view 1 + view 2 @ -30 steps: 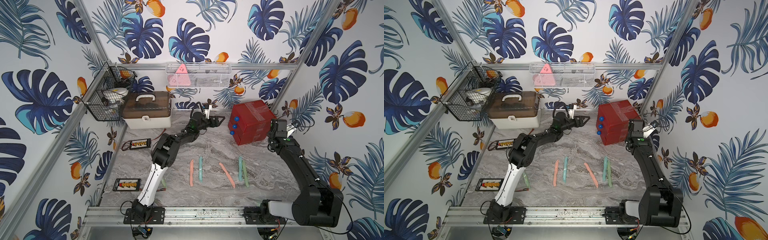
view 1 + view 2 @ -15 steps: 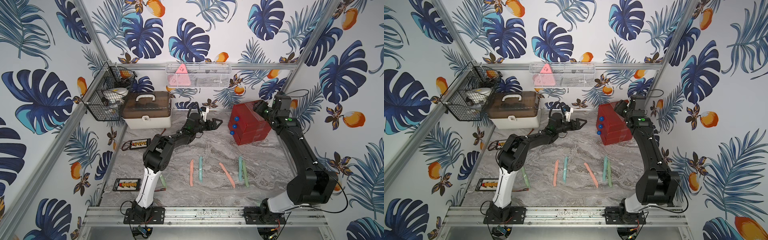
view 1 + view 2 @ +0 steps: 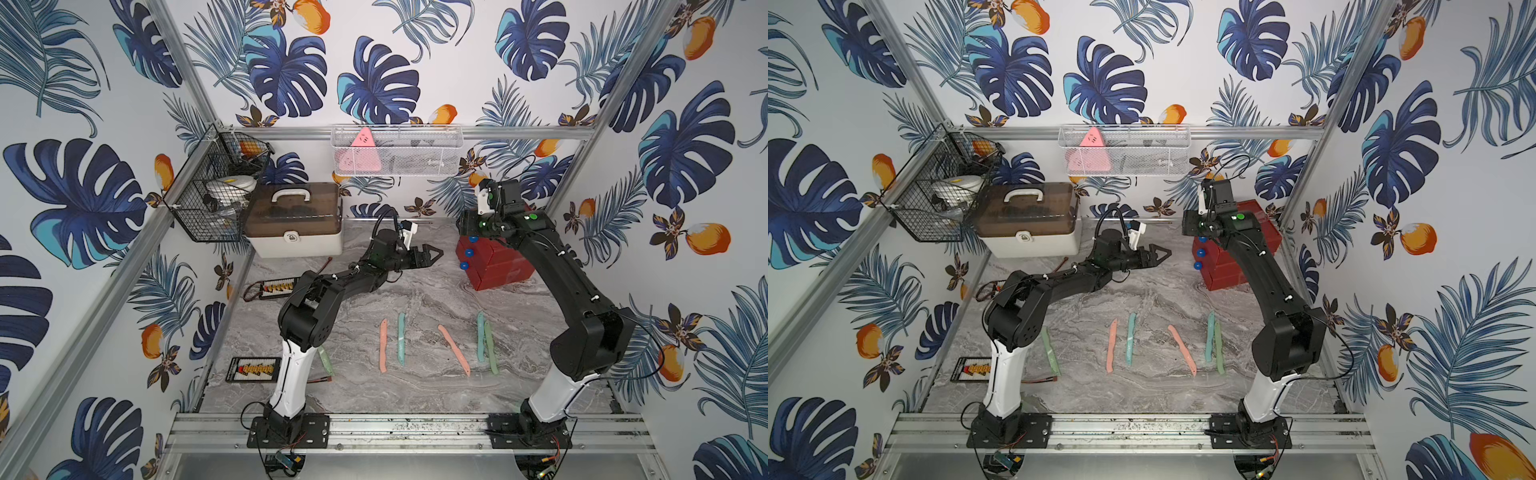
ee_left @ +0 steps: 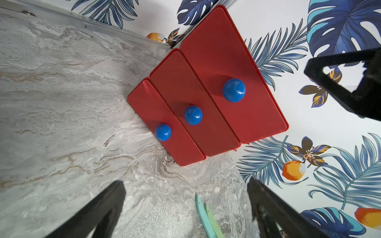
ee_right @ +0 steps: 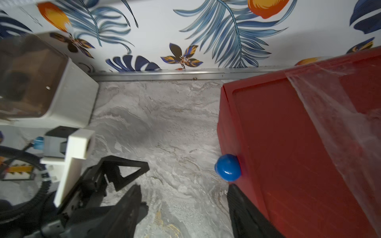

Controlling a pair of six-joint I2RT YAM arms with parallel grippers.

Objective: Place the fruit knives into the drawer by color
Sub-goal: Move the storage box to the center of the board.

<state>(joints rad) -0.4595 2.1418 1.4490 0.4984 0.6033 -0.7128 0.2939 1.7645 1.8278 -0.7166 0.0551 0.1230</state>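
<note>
Near the back wall, the right gripper is hovering over the top front edge of the red three-drawer chest, jaws spread, empty — the left gripper, wide open, is facing its blue knobs. Six fruit knives are lying on the marble table.

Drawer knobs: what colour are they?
Glossy blue; the knobs show best in the left wrist view.

A beige storage case with a brown lid and white handle stands at the back-left corner of the marbled bench. A black wire basket hangs on the left wall. A white mesh basket on the back rail holds a pink triangular item. A black connector board lies by the left edge, and a second board lies nearer the front, close to a thin red cable.
</note>
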